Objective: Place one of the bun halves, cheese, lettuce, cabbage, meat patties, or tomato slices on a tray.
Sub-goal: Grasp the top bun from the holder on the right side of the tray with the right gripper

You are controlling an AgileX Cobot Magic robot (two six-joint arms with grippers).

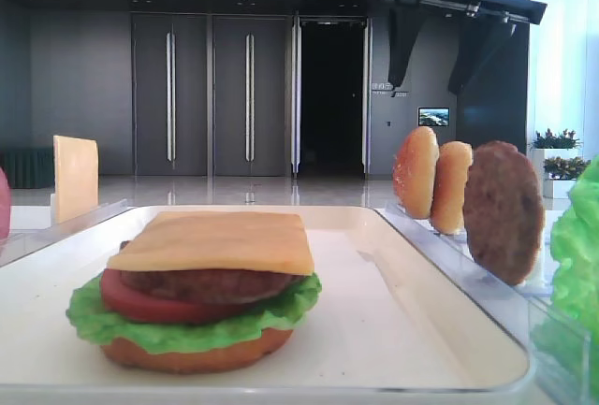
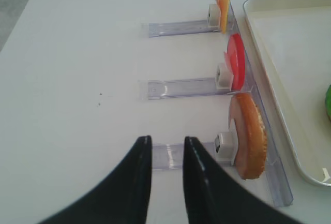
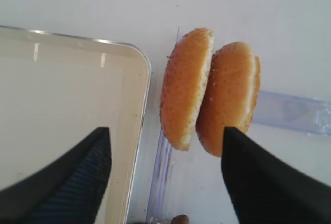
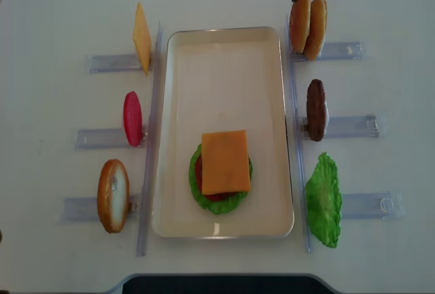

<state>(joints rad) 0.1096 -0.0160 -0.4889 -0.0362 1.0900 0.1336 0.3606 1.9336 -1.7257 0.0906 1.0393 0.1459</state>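
Closing on one bun top [image 3: 187,87] only calls for centring the fingers on the half nearer the tray [image 3: 135,146], clear of its neighbour [image 3: 230,95]. Both stand on edge just right of the tray. The right claw [image 3: 164,175] hovers above them, pointing down, fingers spread wide and holding nothing.

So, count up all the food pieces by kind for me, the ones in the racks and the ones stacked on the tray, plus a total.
Cheese slices: 2 (racked, stacked)
Tomato slices: 2 (racked, stacked)
Bun pieces: 4 (racked, stack base)
Meat patties: 2 (racked, stacked)
Lettuce leaves: 2 (racked, stacked)
Total: 12
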